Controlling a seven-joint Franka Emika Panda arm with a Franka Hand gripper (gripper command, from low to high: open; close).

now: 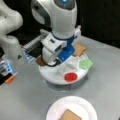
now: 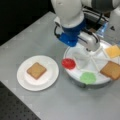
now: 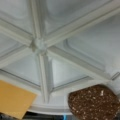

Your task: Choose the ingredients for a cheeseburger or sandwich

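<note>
A grey metal table [image 2: 62,105] under a dark background fills both front views. In a front view, at its left, a white round plate [image 2: 23,82] carries one tan bread slice [image 2: 36,70] at its middle, apparently the base layer of the sandwich, already laid down and apart from the other pieces. To its right stands a round white tray [image 2: 75,53] split by ribs into wedge compartments, which keeps each ingredient separate. In it lie a red round piece [image 2: 68,63], a green piece [image 2: 88,77], a second bread slice [image 2: 111,70] and a yellow cheese square [image 2: 113,51].

The arm hangs over the tray's middle, and its body hides the gripper's jaws in both front views, so I cannot tell how far they are parted, but nothing is held.

The wrist view, looking straight down, shows no fingers either. It does show the tray's hub [image 3: 38,46], the cheese at lower left, and a dark brown speckled patty [image 3: 93,103] at lower right. In a front view only a sliver of that patty [image 1: 40,61] shows beside the arm.
</note>
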